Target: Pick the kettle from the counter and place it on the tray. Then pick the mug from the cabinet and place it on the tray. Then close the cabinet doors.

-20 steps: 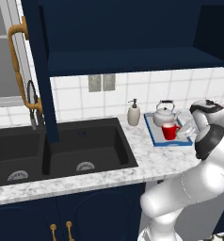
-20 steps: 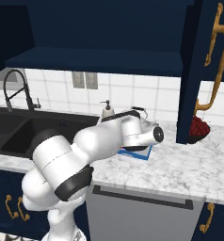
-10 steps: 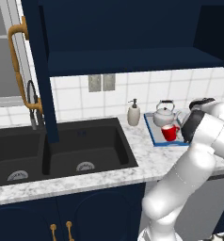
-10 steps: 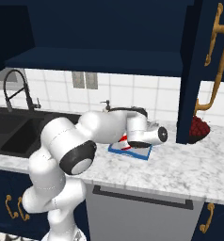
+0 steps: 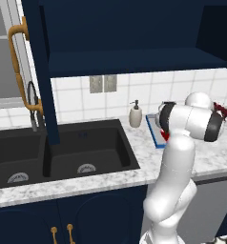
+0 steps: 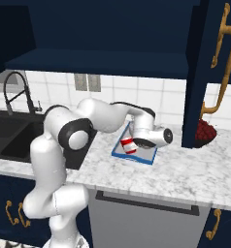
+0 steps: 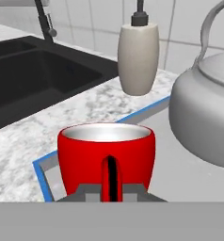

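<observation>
The red mug [image 7: 107, 150] leans away from my hand at the blue-rimmed tray [image 7: 43, 167], its handle facing me. My gripper [image 7: 110, 192] is shut on the mug, one fingertip on each side of that handle. The silvery kettle [image 7: 208, 113] sits on the same tray just right of the mug. From the right base view the mug [image 6: 128, 145] shows under my hand at the near left of the tray [image 6: 146, 159]; my arm hides the kettle. The navy cabinet [image 5: 134, 62] stands with both cabinet doors [image 5: 39, 71] [image 6: 205, 72] swung open above the marble counter [image 6: 185, 169].
A cream soap dispenser [image 7: 138, 59] stands on the counter just beyond the tray. The black double sink [image 5: 63, 152] with its faucet [image 6: 15, 87] lies to the left. A dark bowl of red fruit [image 6: 205, 131] sits right of the tray, below the open right door.
My forearm and hand have swung around over the tray, and now cover the kettle in both base views. The mug stays low on the tray in my fingers.
</observation>
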### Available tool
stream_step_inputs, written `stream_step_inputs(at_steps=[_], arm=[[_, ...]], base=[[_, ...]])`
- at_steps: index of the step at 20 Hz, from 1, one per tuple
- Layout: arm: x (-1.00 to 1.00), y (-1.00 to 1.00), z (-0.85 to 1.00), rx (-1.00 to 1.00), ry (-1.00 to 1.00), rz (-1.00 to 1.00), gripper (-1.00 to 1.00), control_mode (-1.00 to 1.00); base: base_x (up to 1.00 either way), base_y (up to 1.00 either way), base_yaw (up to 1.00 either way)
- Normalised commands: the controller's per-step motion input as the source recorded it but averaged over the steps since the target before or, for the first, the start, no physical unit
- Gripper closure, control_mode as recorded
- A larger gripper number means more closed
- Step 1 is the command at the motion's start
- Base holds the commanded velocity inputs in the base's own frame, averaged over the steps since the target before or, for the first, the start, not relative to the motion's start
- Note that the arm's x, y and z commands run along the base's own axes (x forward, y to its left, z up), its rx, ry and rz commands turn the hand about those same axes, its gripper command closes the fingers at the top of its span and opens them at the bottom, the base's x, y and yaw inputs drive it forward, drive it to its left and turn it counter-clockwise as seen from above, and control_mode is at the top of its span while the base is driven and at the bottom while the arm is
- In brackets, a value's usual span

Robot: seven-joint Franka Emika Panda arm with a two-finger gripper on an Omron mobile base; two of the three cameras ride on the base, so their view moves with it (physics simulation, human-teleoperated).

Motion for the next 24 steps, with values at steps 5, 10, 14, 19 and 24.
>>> stream_step_inputs(at_steps=[5,10,14,19,24], arm=[[0.20,-0.13,-0.24,0.00,0.00,0.07,1.00,-1.00],[0.11,-0.03,-0.29,0.00,0.00,0.08,1.00,-1.00],[0.00,0.00,-0.43,0.00,0.00,0.07,1.00,-1.00],[0.01,0.02,-0.27,0.00,0.00,0.06,-1.00,-1.00],[0.00,0.07,0.00,0.00,-0.04,0.02,-1.00,-1.00]], base=[[0.00,0.00,0.00],[0.00,0.00,0.00],[0.00,0.00,0.00],[0.00,0.00,0.00],[0.00,0.00,0.00]])
